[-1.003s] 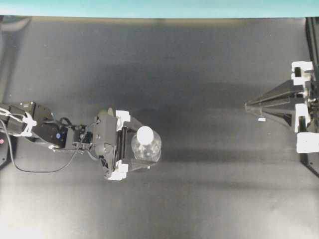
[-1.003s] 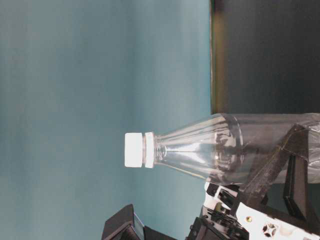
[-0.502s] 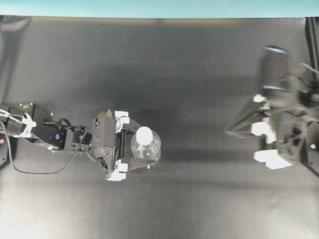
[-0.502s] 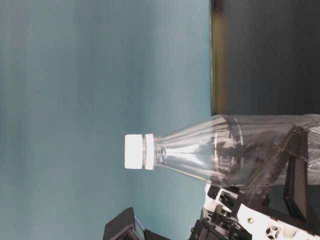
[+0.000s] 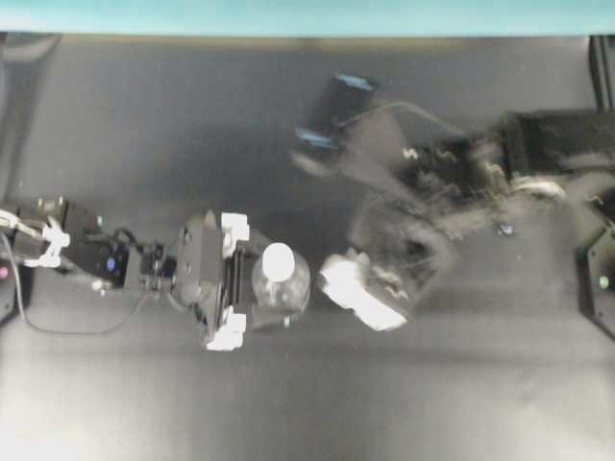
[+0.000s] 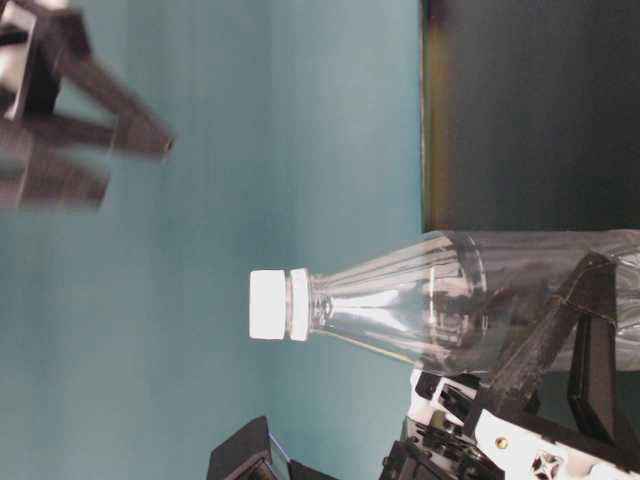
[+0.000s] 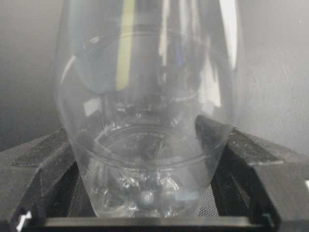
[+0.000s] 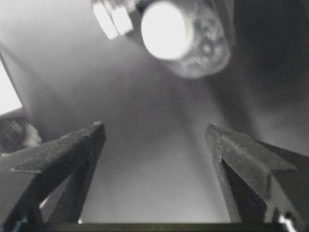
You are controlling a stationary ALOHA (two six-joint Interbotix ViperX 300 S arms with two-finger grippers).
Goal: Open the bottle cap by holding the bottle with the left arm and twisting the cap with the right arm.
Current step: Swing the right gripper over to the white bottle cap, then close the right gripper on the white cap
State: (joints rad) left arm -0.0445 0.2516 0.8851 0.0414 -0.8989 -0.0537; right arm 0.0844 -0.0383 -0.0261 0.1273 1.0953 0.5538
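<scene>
The clear bottle (image 5: 288, 293) stands upright left of centre on the black table, its white cap (image 5: 279, 260) on top. My left gripper (image 5: 281, 286) is shut on the bottle, one finger pressed on each side of its lower body (image 7: 145, 111). The right arm (image 5: 413, 216) shows as a blur reaching across the middle. My right gripper (image 8: 154, 129) is open with nothing between its fingers. The cap (image 8: 164, 29) lies ahead of its tips, apart from them. In the table-level view the right gripper (image 6: 135, 168) hangs higher than the cap (image 6: 268, 303) and off to one side.
A tiny white scrap (image 5: 502, 230) lies on the table under the right arm. The teal wall (image 5: 307, 14) runs along the far edge. The right arm's base (image 5: 601, 283) sits at the right edge.
The right arm has swung from the right edge to the middle, above and beside the bottle, and its jaws have gone from shut to wide open. The left gripper and bottle have not moved.
</scene>
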